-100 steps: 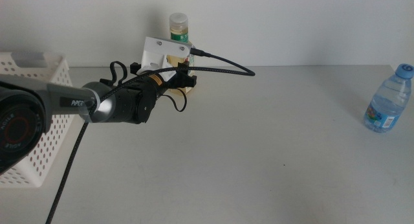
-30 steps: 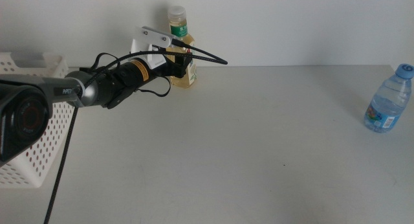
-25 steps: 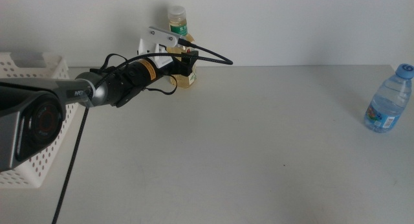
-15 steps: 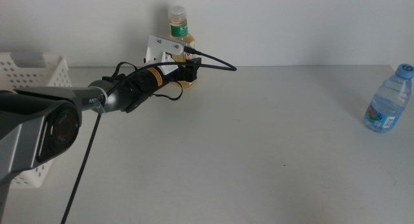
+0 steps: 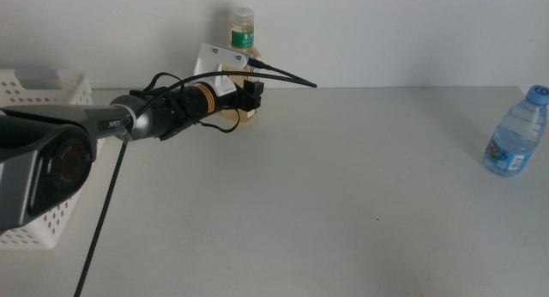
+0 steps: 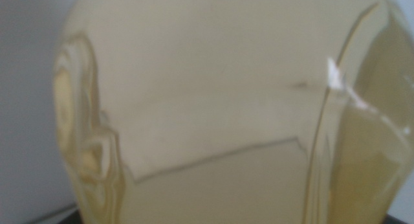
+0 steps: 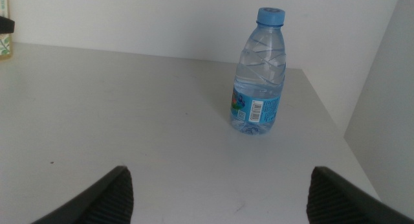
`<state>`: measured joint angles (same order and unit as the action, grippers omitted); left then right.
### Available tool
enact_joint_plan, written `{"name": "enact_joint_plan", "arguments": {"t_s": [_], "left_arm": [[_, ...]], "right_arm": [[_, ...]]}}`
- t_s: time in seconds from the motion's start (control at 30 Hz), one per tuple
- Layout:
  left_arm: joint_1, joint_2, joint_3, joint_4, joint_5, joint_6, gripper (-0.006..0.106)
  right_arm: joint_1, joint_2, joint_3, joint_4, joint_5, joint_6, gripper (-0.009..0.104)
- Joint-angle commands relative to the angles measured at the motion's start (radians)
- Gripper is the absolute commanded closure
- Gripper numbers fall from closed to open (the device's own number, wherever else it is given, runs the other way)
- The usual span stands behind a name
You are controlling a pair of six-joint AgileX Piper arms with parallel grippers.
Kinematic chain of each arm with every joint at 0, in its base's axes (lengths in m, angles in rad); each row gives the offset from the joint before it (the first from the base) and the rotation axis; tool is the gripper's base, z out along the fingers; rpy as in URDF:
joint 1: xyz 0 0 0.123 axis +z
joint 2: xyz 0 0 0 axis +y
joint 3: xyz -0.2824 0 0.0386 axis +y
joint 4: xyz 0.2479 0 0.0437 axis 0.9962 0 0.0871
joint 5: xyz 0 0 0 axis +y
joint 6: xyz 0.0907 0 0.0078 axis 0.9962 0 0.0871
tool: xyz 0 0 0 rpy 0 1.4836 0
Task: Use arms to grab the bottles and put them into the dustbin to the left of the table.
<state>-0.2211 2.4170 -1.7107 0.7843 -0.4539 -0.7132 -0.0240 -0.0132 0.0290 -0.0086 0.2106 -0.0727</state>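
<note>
Liquid nearly fills the square bottle (image 5: 243, 39) at the table's (image 5: 343, 194) far edge, so we are expecting weight and slick, stiff walls; our left gripper (image 5: 250, 98) is at its lower body, while the right gripper (image 7: 220, 188) is waiting wide open.

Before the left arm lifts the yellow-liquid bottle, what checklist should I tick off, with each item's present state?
1. Left gripper at the square clear bottle of yellow liquid near the table's far edge: ok.
2. Jaws closed on that bottle: cannot tell; the left wrist view shows little but yellow liquid.
3. Bottle upright: ok.
4. White perforated plastic dustbin at the table's left side: ok; its inside is not visible.
5. Right gripper open, waiting away from the left arm: ok.
6. Small clear blue-capped water bottle upright, untouched, to the right: ok.
</note>
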Motion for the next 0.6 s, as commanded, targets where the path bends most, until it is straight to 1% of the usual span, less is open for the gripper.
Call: {"name": "enact_joint_plan", "arguments": {"t_s": [0.0, 0.13, 0.27, 0.37, 0.47, 0.53, 0.57], "left_arm": [[0.008, -0.158, 0.025, 0.038, -0.08, -0.075, 0.102], [0.022, -0.311, 0.169, 0.066, -0.075, -0.087, 0.102], [0.022, -0.473, 0.311, 0.116, 0.01, -0.094, 0.102], [0.019, -0.606, 0.376, 0.165, 0.126, -0.198, 0.102], [0.019, -0.709, 0.406, 0.301, 0.271, -0.372, 0.102], [0.019, -0.775, 0.418, 0.444, 0.326, -0.525, 0.102], [0.019, -0.8, 0.425, 0.501, 0.333, -0.587, 0.102]], "right_arm": [[-0.006, -0.021, -0.009, -0.012, -0.074, -0.005, 0.001], [-0.006, -0.021, -0.009, -0.012, -0.074, -0.005, 0.001], [-0.006, -0.021, -0.009, -0.012, -0.074, -0.005, 0.001], [-0.006, -0.021, -0.009, -0.012, -0.074, -0.005, 0.001], [-0.006, -0.021, -0.009, -0.012, -0.074, -0.005, 0.001], [-0.006, -0.021, -0.009, -0.012, -0.074, -0.005, 0.001], [-0.006, -0.021, -0.009, -0.012, -0.074, -0.005, 0.001]]}}
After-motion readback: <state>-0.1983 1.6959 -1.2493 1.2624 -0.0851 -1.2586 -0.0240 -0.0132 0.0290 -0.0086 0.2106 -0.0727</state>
